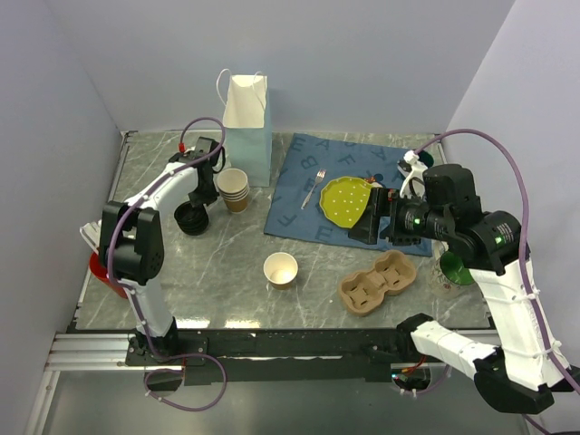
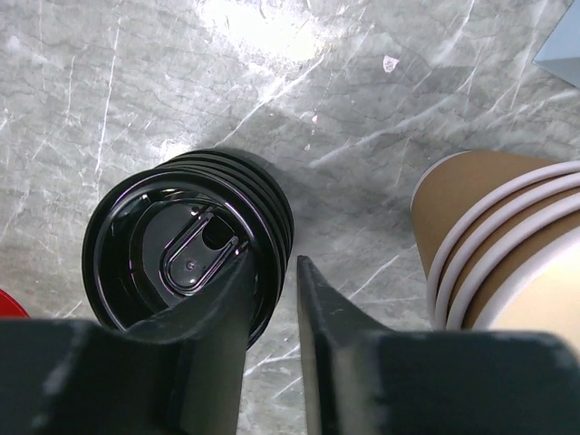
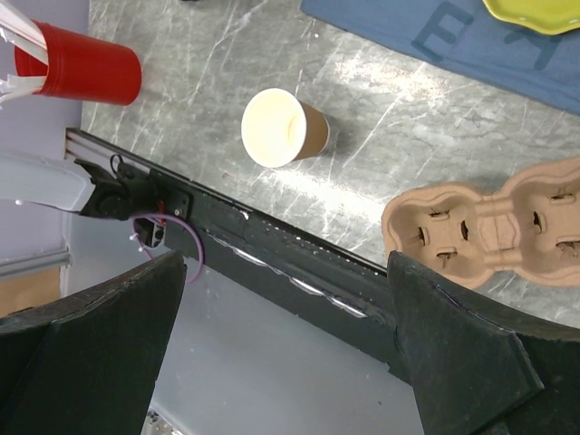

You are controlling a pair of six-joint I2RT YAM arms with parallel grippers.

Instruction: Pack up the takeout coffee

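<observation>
Left fingers (image 1: 197, 205) hang over, perhaps touching, black lids (image 1: 191, 223).

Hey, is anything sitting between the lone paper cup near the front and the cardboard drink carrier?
Nothing visible. The lone paper cup and the drink carrier stand apart on the table, with only bare marble between them. The blue cloth and the yellow plate lie farther back.

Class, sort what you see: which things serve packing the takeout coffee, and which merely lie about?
Likely for the job: lone paper cup, black lids, cup carrier, paper bag.
Lying about: yellow plate, fork, blue cloth, red cup, stacked cups, green mug.
</observation>
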